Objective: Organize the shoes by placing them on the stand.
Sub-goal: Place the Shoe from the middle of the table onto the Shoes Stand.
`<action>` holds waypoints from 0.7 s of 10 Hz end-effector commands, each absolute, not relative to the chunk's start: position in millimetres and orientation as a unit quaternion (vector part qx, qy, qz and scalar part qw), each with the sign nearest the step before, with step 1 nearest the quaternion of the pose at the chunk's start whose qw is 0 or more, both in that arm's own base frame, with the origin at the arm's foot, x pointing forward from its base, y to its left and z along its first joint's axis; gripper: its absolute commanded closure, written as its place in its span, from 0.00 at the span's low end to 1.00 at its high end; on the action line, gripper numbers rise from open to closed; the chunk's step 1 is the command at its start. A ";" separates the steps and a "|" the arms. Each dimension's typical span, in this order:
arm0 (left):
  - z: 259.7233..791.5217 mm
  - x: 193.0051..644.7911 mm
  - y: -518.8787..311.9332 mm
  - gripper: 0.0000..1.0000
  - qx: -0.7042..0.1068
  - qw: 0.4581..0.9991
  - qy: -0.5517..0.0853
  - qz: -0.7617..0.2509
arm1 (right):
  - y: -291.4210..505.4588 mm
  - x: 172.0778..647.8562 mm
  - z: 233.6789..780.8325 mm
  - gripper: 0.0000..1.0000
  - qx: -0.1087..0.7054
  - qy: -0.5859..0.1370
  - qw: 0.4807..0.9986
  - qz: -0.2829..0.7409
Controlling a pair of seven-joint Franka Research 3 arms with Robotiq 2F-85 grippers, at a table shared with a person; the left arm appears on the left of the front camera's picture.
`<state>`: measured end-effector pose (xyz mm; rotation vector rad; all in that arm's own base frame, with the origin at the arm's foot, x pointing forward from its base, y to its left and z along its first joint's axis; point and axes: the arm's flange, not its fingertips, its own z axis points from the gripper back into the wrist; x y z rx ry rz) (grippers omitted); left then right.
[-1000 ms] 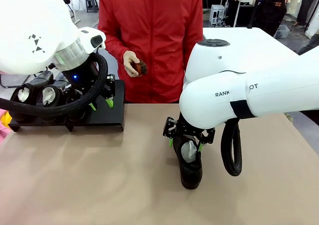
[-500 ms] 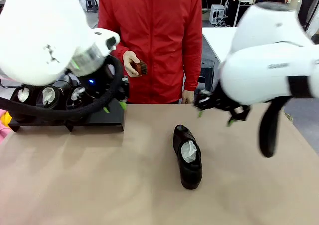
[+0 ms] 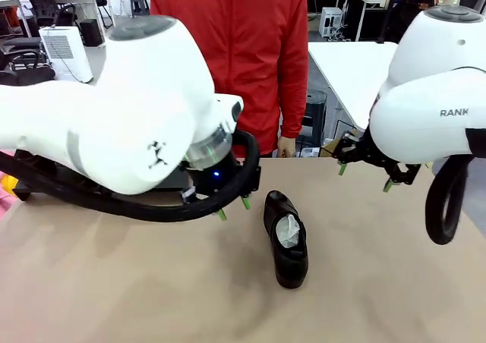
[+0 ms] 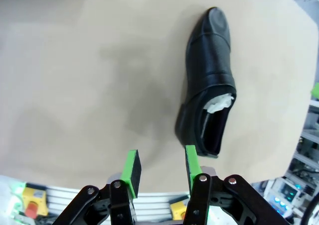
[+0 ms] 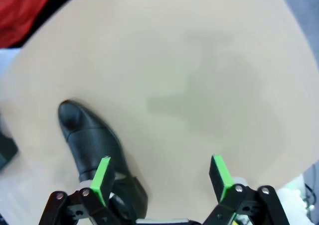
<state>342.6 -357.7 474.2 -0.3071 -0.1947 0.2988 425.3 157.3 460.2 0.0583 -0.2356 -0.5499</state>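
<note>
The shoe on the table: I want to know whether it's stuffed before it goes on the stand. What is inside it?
Inside the shoe lies a wad of crumpled white paper at the opening. The toe's interior is covered by the black leather upper, so how far the paper reaches can't be seen.

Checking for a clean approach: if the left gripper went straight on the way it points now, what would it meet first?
Probably bare table. The left gripper points at the tabletop, with the shoe off to one side of that line; depth is hard to judge.

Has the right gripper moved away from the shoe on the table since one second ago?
Yes. The right gripper, open and empty, was directly over the shoe; it is now up and to the picture's right of it, near the far table edge.
</note>
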 end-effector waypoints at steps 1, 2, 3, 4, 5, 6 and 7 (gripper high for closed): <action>466.8 354.5 -375.1 0.51 -0.167 0.966 -0.112 0.161 | 164.4 426.5 465.7 0.00 0.048 -0.109 0.962 -0.247; 453.2 354.9 -387.3 0.51 -0.163 0.972 -0.099 0.134 | 164.4 426.5 465.7 0.00 0.048 -0.109 0.962 -0.247; 439.8 356.4 -396.5 0.51 -0.146 0.977 -0.101 0.118 | 164.4 426.5 465.7 0.00 0.048 -0.109 0.962 -0.247; 430.9 356.4 -405.0 0.51 -0.142 0.980 -0.096 0.097 | 164.4 426.5 465.7 0.00 0.048 -0.109 0.962 -0.247; 422.4 355.9 -414.7 0.51 -0.140 0.983 -0.095 0.075 | 164.4 426.5 465.7 0.00 0.048 -0.109 0.962 -0.247; 415.5 354.6 -423.3 0.51 -0.142 0.984 -0.090 0.052 | 164.4 426.5 465.7 0.00 0.048 -0.109 0.962 -0.247; 412.1 355.2 -429.1 0.51 -0.150 0.983 -0.094 0.041 | 164.4 426.5 465.7 0.00 0.048 -0.109 0.962 -0.247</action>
